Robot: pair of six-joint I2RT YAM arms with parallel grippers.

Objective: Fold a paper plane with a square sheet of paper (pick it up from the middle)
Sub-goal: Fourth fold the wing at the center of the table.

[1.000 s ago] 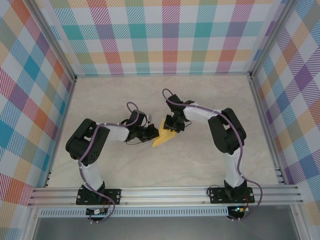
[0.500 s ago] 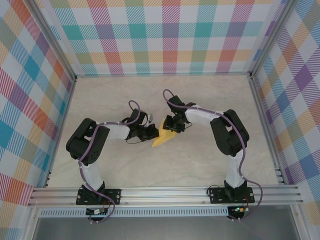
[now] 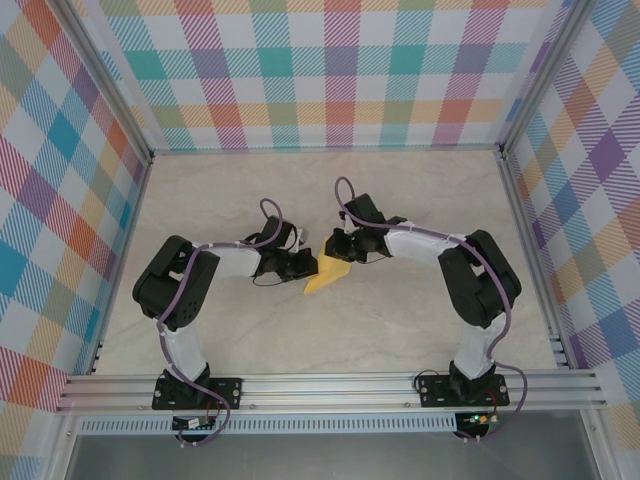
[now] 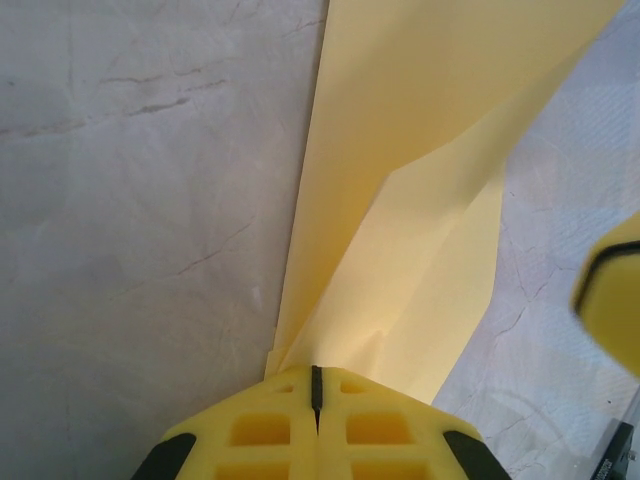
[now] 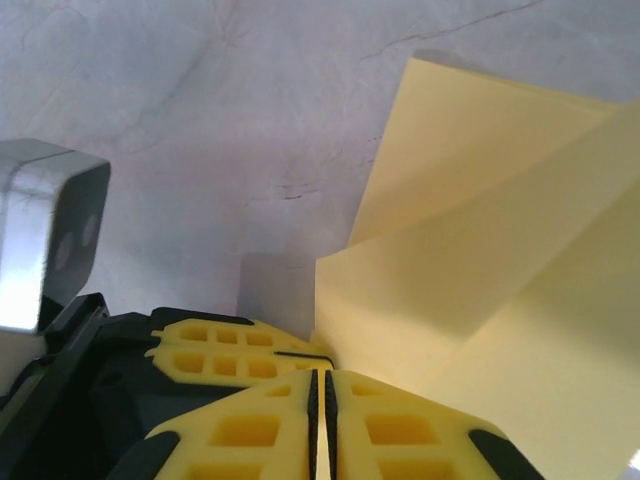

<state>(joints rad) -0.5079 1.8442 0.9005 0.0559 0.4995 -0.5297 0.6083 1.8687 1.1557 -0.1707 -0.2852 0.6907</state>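
— What are you looking at?

— From above I see a pale worktop [image 3: 420,200] with grey marble veining. It is boxed in on three sides by bright plaid walls [image 3: 340,70], and aluminium rails [image 3: 330,385] run along the near edge.

— Where is the paper?

— The yellow paper [image 3: 326,277] sits just left of centre in the overhead frame, a creased, pointed shape between my two arms.

— And the tools?

— My left tool [image 4: 316,372] has its fingers pressed flat together at the bottom of its wrist view, with the folded sheet coming straight out of them, so it is pinching the paper. My right tool [image 5: 320,375] is also closed down to a hairline slit, and the paper's edge meets its fingertips. It has no grip on the sheet from the other side.

— Anything changed from a second ago?

— My right arm's elbow has swung out towards the right of the overhead frame. The paper and my left arm have hardly shifted.
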